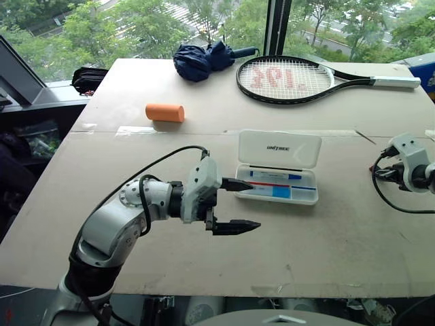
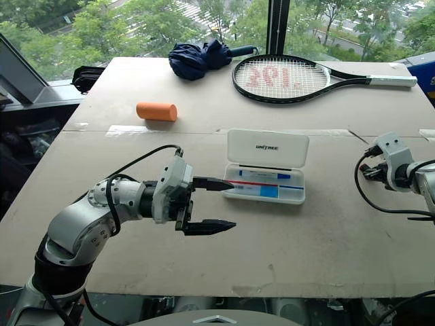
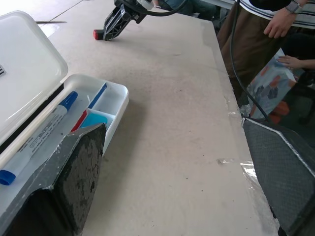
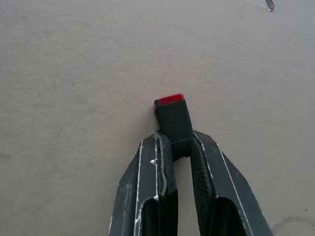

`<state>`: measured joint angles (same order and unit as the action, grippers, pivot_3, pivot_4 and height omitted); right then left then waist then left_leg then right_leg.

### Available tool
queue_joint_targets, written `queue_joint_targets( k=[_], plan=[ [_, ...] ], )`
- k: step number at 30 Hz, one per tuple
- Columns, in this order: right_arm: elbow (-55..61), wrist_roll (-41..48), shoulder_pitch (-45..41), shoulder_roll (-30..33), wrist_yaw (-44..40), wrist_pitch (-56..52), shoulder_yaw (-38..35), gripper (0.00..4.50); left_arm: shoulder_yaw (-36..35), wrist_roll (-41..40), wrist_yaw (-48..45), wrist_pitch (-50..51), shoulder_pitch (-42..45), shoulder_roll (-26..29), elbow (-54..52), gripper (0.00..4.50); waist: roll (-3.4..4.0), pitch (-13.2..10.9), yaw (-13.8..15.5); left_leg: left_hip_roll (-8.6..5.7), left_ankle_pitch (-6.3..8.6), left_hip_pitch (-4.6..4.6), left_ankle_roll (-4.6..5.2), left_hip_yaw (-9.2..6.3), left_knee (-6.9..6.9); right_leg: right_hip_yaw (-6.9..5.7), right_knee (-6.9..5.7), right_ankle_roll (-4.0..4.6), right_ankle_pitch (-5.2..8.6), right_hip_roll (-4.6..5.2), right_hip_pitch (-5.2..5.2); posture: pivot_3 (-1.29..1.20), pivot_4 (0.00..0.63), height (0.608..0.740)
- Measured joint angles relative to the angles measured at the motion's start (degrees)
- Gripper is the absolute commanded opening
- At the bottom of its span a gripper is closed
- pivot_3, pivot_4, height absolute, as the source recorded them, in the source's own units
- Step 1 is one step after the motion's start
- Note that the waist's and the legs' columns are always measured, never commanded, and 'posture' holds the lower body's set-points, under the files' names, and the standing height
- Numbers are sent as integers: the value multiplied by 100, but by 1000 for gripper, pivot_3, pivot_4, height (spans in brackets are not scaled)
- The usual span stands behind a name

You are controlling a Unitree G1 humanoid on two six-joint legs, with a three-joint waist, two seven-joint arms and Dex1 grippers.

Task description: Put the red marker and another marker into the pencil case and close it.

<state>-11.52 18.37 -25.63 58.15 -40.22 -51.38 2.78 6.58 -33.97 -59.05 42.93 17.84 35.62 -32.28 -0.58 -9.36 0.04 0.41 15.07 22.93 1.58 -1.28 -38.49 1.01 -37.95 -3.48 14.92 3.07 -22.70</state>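
Pencil case lies near the middle of the table, white and flat with rounded corners. Its lid is open and leans back toward 12 o'clock, with a small dark logo on it. In the translucent tray lie a marker with a blue cap, a thin red and blue stick and a light blue block.

At 12 o'clock from the case, far on the table, lies a tennis racket with red letters on the strings. At 11 o'clock from the case a folded dark blue umbrella lies at the far edge, and at 10 o'clock an orange cylinder. A person's hand shows beyond the table edge.

The left gripper hovers just at 9 o'clock from the case, pointing toward 3 o'clock, its two black fingers spread wide apart; the upper fingertip is at the case's short end. The right gripper is well apart at 3 o'clock from the case, tilted down to the table, clamped on the dark end of the red marker.
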Motion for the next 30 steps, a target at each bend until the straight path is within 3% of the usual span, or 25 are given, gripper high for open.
queue_joint_targets(
  k=[5,9,14,19,27,29,30],
  plan=[
    [1795,249,1083,543,-1227,949,-225,54,180,1,569,27,218,-380,-124,4500,22,-4,-9,3,1,-2,1,1,6,5,0,-4,2,0,-3,0,150,730],
    [3058,247,1014,713,-1947,1474,24,54,-92,-636,542,443,127,-43,-229,4500,16,-10,-109,23,1,-13,0,-11,7,-2,-9,0,1,-22,-2,0,150,730],
    [3053,-174,143,211,-2170,1454,1013,54,-1291,-1201,41,545,-660,1111,-473,4500,23,-16,-136,21,0,-15,-1,-7,9,1,-7,3,2,-18,-4,0,150,730],
    [2978,-447,-209,-111,-2238,1359,1488,54,-1564,-1363,24,504,-946,1273,-545,4500,17,-20,54,7,0,2,-2,-11,6,-11,9,1,2,7,-2,0,150,730],
    [2941,-509,-284,-167,-2454,900,1679,54,-1735,-1588,208,503,-1026,1408,-702,4500,16,-21,61,3,0,1,-2,-12,7,-11,6,2,2,10,-3,0,150,730],
    [3000,-509,-284,-167,-2462,817,1679,981,-1735,-1623,256,503,-1044,1419,-703,4500,16,-21,60,4,0,1,-2,-11,7,-11,6,2,2,10,-3,0,150,730],
    [3024,-511,-285,-167,-2462,783,1679,1114,-1735,-1636,264,503,-1054,1425,-703,4500,16,-21,59,4,0,1,-2,-11,7,-11,6,2,2,10,-3,0,150,730]
  ],
)
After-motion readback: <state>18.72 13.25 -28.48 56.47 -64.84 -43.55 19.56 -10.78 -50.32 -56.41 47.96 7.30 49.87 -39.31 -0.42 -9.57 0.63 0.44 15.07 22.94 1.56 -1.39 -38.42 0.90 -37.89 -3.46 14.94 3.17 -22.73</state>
